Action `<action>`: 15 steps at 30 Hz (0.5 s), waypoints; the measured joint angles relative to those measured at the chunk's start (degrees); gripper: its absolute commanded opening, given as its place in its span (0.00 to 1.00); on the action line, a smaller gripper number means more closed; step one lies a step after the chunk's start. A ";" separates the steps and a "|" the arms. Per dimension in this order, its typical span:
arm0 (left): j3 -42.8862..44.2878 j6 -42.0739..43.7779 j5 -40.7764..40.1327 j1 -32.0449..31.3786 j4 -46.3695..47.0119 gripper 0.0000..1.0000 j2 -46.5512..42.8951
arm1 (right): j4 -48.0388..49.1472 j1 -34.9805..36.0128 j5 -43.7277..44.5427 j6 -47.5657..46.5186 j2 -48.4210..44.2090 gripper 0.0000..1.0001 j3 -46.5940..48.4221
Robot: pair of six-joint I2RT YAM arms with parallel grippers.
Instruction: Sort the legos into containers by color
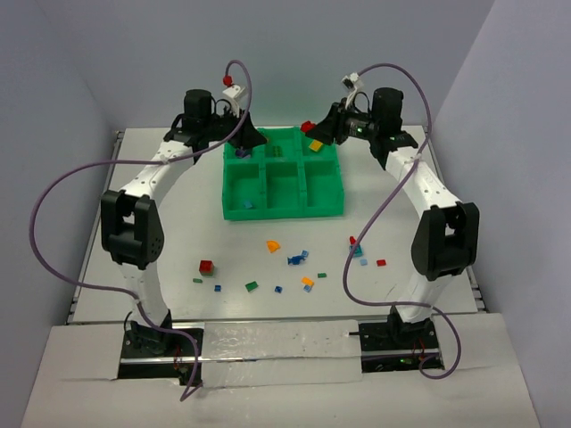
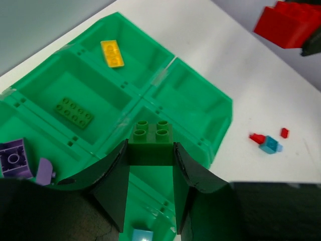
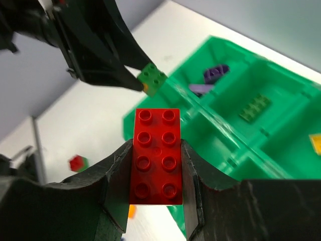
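Pinching a dark green four-stud plastic brick (image 2: 151, 145) in the left gripper (image 2: 149, 150) above the bright green six-compartment plastic tray (image 2: 215, 108), and clamping a red eight-stud plastic brick (image 3: 156, 155) in the right gripper (image 3: 156, 163) (each closed to brick width) over the tray's far edge.

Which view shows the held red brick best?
Right wrist view: the red brick sits centred, all eight studs visible. Left wrist view crops it at the top right corner; top external view shows only a red speck.
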 measured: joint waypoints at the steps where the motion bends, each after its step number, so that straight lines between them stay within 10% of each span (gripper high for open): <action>1: 0.26 0.54 -1.16 -0.24 -0.20 0.00 0.43 | -2.00 -0.10 0.91 -2.24 -0.72 0.00 -0.67; 15: 14.14 4.79 -17.83 -5.60 -1.32 0.05 16.11 | -17.91 -0.12 11.47 -22.44 -2.69 0.00 -3.73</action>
